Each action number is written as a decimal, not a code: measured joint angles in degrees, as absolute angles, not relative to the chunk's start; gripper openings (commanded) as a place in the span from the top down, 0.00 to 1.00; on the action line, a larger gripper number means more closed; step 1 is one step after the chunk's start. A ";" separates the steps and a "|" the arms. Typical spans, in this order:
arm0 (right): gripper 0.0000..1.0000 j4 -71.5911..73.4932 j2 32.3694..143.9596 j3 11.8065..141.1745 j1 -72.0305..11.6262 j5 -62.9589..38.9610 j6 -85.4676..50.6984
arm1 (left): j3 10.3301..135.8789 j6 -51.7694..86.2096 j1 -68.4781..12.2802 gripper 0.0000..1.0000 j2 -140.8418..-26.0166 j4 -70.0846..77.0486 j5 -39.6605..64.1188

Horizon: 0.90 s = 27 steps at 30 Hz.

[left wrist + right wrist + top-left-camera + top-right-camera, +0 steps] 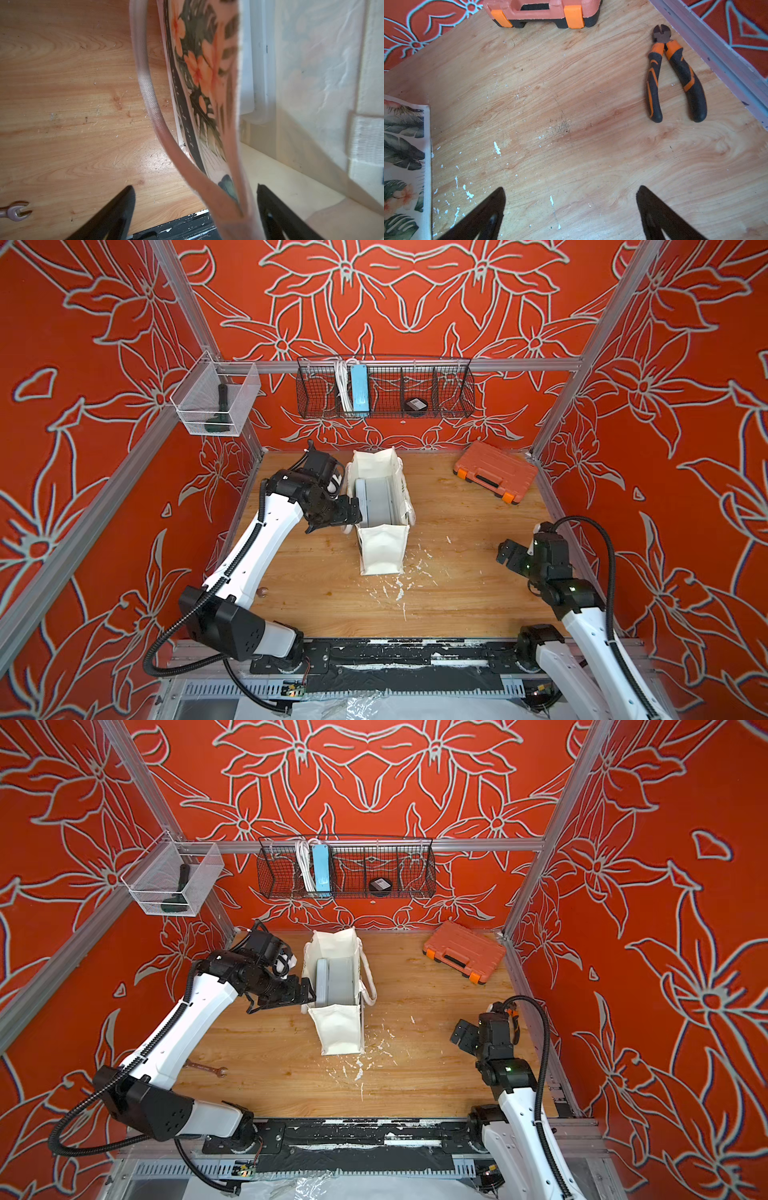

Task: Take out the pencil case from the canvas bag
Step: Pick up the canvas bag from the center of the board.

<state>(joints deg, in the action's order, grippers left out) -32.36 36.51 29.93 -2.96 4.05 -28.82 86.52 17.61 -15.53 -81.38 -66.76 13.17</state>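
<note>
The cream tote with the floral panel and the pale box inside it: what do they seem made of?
Cream floral-printed tote: woven cloth, matte; it creases, and its handle shows weave. Pale grey box inside: probably hard plastic, faintly translucent, with straight moulded ridges.

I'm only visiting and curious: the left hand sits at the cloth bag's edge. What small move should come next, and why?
Probably close the left hand on the side wall of the bag: its fingers stand apart with that wall and a strap between them. That would steady the bag while the open right hand reaches for the pencil case inside.
</note>
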 measured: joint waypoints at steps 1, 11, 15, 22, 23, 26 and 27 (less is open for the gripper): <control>0.02 -32.34 36.51 29.93 -2.96 4.05 -28.84 | 86.52 17.76 -15.53 0.20 -81.38 -66.72 13.28; 0.02 -32.36 36.51 29.93 -2.96 4.05 -28.95 | 84.73 17.78 -15.53 0.48 -80.66 -65.71 14.41; 0.02 -32.34 36.51 29.93 -2.96 4.05 -28.95 | 84.66 17.63 -15.64 0.69 -80.29 -65.39 14.41; 0.02 -32.34 36.45 29.93 -2.96 4.03 -28.97 | 84.64 17.58 -15.75 0.95 -79.68 -65.08 13.61; 0.02 -32.36 36.38 29.93 -2.96 4.03 -28.95 | 84.64 17.65 -15.75 0.98 -79.55 -65.06 13.34; 0.02 -32.36 36.25 29.93 -2.96 4.03 -28.95 | 84.64 17.34 -15.75 1.00 -79.40 -65.12 12.53; 0.02 -32.36 36.25 29.93 -2.96 4.03 -28.95 | 84.64 17.17 -15.75 1.00 -79.40 -65.14 12.23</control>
